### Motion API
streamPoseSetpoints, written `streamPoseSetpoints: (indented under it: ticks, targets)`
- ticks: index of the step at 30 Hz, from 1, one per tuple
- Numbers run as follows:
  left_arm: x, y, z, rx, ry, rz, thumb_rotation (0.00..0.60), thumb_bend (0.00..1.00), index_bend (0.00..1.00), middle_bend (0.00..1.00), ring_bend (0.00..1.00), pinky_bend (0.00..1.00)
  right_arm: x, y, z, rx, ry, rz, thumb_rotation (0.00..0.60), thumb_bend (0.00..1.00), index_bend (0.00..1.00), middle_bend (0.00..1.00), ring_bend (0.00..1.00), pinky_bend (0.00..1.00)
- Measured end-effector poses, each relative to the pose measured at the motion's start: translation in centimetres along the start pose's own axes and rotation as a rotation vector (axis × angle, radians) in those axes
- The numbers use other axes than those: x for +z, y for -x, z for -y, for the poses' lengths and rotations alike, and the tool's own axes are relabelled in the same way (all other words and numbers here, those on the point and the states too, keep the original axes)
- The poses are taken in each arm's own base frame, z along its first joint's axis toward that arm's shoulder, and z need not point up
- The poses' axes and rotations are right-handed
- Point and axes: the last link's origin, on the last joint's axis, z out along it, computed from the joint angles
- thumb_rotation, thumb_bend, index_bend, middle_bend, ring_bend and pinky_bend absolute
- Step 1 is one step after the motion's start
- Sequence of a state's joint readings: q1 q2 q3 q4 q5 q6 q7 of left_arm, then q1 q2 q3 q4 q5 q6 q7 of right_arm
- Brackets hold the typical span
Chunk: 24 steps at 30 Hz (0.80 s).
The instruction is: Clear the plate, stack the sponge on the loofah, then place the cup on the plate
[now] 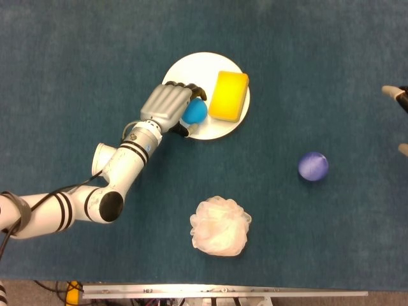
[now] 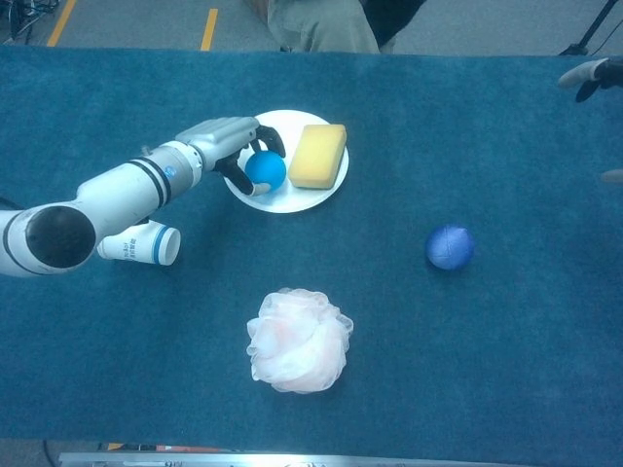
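A white plate (image 1: 199,64) (image 2: 282,200) carries a yellow sponge (image 1: 229,95) (image 2: 317,156) and a blue ball (image 1: 196,113) (image 2: 266,172). My left hand (image 1: 167,105) (image 2: 226,139) lies over the plate's left side, its fingers curled over the ball and its thumb against the ball's near side. The ball still rests on the plate. A pale pink loofah (image 1: 220,225) (image 2: 298,340) lies near the front. The paper cup (image 2: 138,242) lies on its side left of the plate, partly hidden under my arm in the head view. My right hand (image 1: 400,102) (image 2: 594,73) shows only at the far right edge, fingers apart and holding nothing.
A purple ball (image 1: 313,166) (image 2: 449,246) sits on the blue cloth right of the loofah. The table's front edge runs along the bottom of both views. A person's legs show beyond the far edge.
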<state>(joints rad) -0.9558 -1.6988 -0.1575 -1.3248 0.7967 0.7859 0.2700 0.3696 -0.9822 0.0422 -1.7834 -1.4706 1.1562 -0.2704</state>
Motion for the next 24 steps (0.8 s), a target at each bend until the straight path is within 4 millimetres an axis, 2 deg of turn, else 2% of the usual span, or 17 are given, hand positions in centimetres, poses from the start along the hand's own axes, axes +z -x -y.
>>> streamPoseSetpoints:
  ticks: [5,12,18,24]
  targets:
    - [-0.1,0.1,0.2,-0.010,-0.002,-0.013,0.600,0.32,0.38,0.39,0.40,0.29,0.0,0.0,0.1,0.001,-0.003,0.000,0.600,0.00,0.19,0.32,0.24,0.40]
    - [-1.5,-0.4,0.1,-0.024,0.024,-0.010,0.600,0.32,0.39,0.41,0.41,0.29,0.1,0.0,0.2,0.003,-0.006,-0.001,0.600,0.00,0.19,0.32,0.24,0.40]
    - [-4.2,-0.6,-0.9,-0.028,0.083,0.021,0.600,0.32,0.38,0.39,0.40,0.29,0.3,0.1,0.5,0.003,-0.018,0.001,0.600,0.00,0.19,0.32,0.24,0.40]
    - [-7.5,0.2,-1.9,-0.001,0.150,0.066,0.600,0.32,0.37,0.34,0.36,0.29,0.3,0.1,0.7,0.000,-0.024,0.003,0.600,0.00,0.19,0.32,0.24,0.40]
